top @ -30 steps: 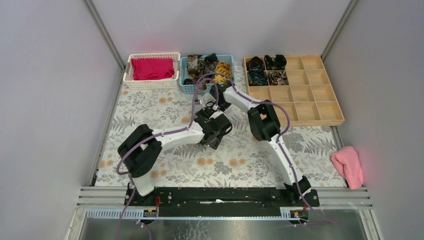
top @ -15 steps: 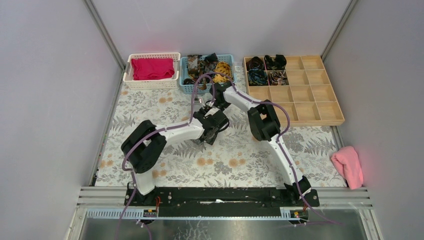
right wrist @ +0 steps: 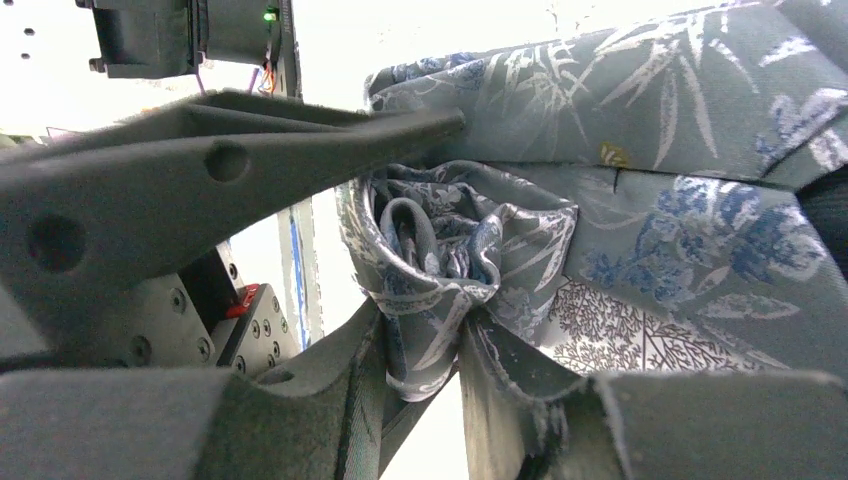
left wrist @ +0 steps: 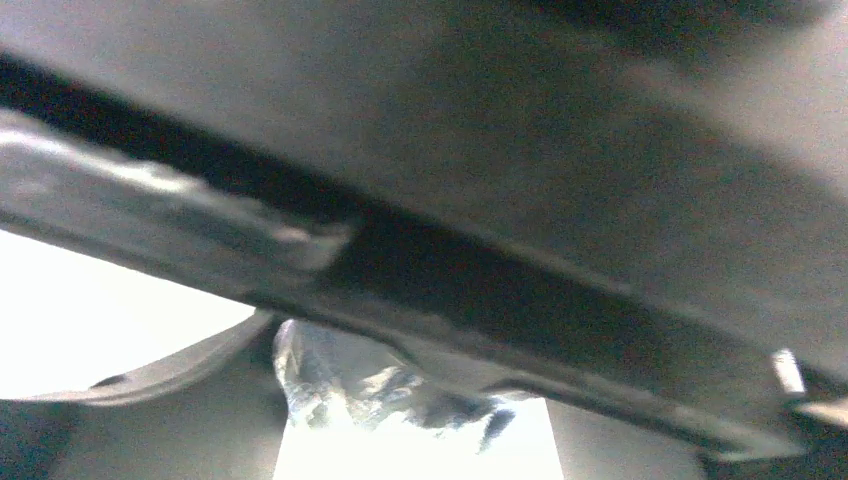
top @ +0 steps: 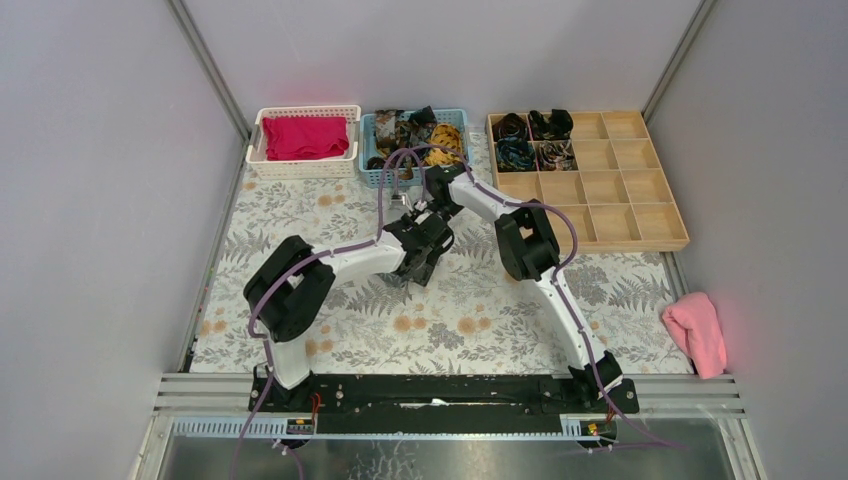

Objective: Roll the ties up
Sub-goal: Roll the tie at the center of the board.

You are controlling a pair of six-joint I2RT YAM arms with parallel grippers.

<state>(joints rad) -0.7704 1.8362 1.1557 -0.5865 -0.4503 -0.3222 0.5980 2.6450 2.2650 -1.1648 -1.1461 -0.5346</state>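
A grey-blue tie (right wrist: pixel 455 265) with a bamboo pattern is wound into a small coil, and its loose tail (right wrist: pixel 700 110) spreads flat to the right. My right gripper (right wrist: pixel 430 335) is shut on the lower edge of that coil. One finger of my left gripper (right wrist: pixel 250 165) reaches across just above the coil, its jaws standing wide apart. From above, both grippers meet mid-table, the left (top: pixel 430 232) just under the right (top: pixel 424 206), and they hide the coil. The left wrist view is dark and blurred, showing only a scrap of tie (left wrist: pixel 370 385).
A blue basket (top: pixel 372 150) at the back holds several unrolled ties (top: pixel 415 132). The wooden compartment tray (top: pixel 640 215) at back right has rolled ties (top: pixel 530 140) in its left cells. A white basket (top: pixel 255 150) holds a magenta cloth (top: pixel 303 138). A pink cloth (top: pixel 695 332) lies off the mat, right.
My left gripper has moved away from the arm bases and slightly left, closing in under the right gripper. The right arm has stayed where it was, holding the coil.
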